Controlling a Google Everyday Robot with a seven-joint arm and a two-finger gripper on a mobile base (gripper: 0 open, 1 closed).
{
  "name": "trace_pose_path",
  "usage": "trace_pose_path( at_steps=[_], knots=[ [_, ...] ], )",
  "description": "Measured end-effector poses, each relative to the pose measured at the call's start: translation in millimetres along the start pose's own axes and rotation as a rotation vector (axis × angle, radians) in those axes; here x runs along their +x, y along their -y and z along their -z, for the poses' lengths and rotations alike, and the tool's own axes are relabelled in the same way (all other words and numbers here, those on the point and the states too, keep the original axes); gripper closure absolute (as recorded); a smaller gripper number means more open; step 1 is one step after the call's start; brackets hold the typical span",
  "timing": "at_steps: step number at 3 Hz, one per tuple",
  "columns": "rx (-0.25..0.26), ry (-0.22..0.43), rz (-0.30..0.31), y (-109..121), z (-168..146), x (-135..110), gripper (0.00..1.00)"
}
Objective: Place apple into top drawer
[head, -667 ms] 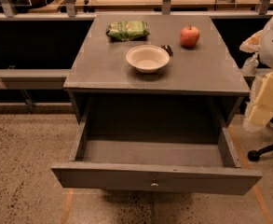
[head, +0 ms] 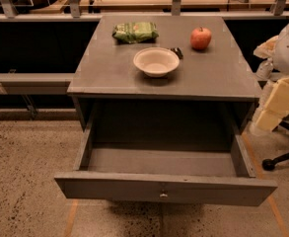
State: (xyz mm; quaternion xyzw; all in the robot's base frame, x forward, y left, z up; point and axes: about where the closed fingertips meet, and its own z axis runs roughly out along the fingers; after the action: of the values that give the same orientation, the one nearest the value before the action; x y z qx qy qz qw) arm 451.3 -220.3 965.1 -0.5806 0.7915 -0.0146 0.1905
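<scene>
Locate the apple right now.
Camera view: the apple sits back-right on the cabinet top, right of the bowl, not in the open top drawer. No gripper in view; only the arm shows at right edge.

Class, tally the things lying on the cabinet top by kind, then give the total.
Apple: 1
Bowl: 1
Green packet: 1
Small dark item: 1
Total: 4
The gripper hangs at the right edge, off the cabinet top.
</scene>
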Motion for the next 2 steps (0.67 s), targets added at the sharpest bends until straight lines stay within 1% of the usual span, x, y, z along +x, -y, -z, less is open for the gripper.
trace_pose_path(
  at_steps=[1, 2],
  knots=[
    [-0.004, 0.174, -0.113, 27.4, -51.6, 13.9, 0.00],
    [0.046, 0.368, -0.208, 69.0, -90.3, 20.0, 0.00]
  ],
)
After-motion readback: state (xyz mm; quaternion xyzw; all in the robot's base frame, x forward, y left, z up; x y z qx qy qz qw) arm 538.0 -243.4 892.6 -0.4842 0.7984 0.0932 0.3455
